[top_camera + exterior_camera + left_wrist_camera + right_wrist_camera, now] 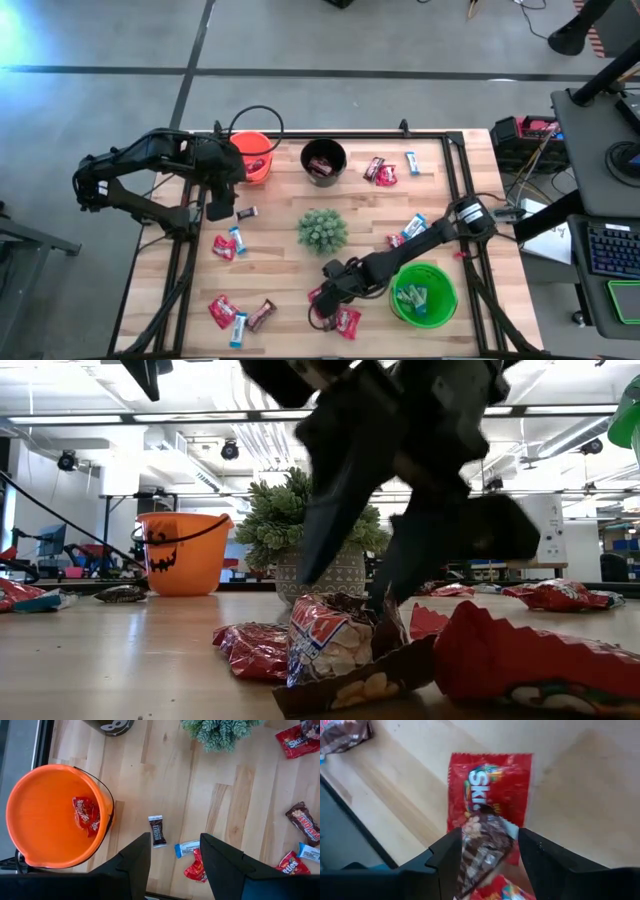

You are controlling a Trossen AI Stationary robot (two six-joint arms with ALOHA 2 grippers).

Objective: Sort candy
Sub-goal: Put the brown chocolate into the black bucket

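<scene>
Wrapped candy lies scattered over the wooden table (280,270). Near the table's front edge a brown-wrapped candy (485,847) lies on a red packet (490,785). My right gripper (490,835) is open and low over them (322,298), one finger on each side of the brown candy (335,635). My left gripper (220,208) hangs open and high beside the orange bucket (253,157). That bucket (50,815) holds red candy (85,815). Below the left gripper (175,840) lies a small brown candy (158,831). My right gripper comes slanting down from the table's right, its fingers (445,857) close beside the brown candy's two long edges. I cannot tell whether they touch it. The candy rests on the red packet.
A spiky green plant ball (322,230) stands at the table's middle. A black bucket (323,160) sits at the far edge. A green bucket (423,293) with candy inside stands just in front of my right arm. More candy lies at the front left (222,310) and far right (380,170).
</scene>
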